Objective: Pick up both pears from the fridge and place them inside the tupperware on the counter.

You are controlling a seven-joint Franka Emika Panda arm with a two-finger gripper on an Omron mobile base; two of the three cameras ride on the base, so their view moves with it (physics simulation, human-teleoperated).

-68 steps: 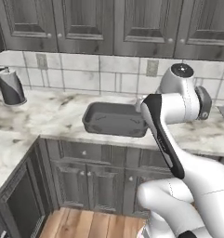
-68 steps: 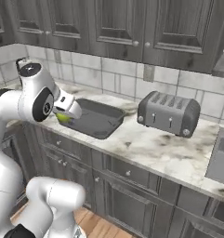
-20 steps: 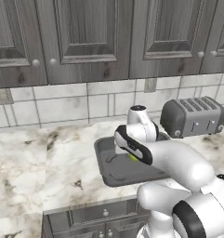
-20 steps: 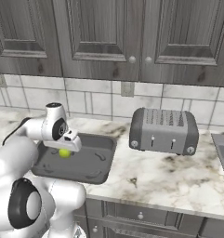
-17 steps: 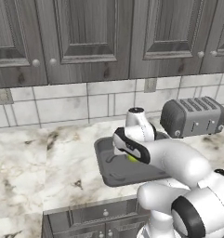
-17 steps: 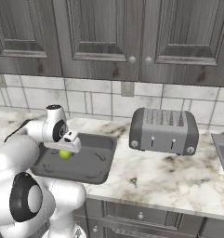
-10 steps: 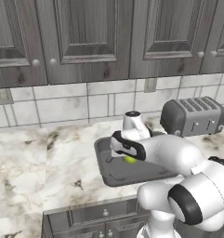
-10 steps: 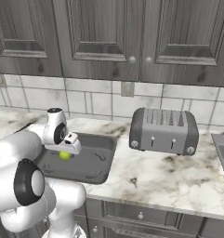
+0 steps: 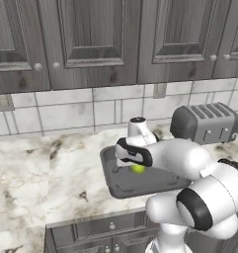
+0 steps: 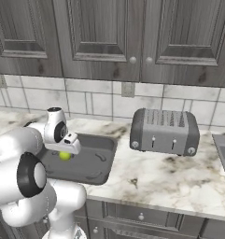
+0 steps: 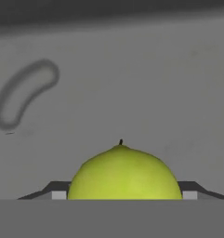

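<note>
Marbled counter point(image 9: 31, 173): hand point(image 9: 136, 168) low inside tupperware point(image 9: 115, 185), clamped on yellow-green pear point(image 11: 125, 173) between fingers.

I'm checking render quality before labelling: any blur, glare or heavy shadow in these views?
Hand view: the yellow-green pear is sharp with soft shading, the tupperware floor evenly lit. Both base views: crisp, no glare; a soft shadow under the gripper.

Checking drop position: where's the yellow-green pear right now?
The yellow-green pear sits between the end effector fingers, low over the floor of the tupperware on the counter, left of the toaster.
</note>
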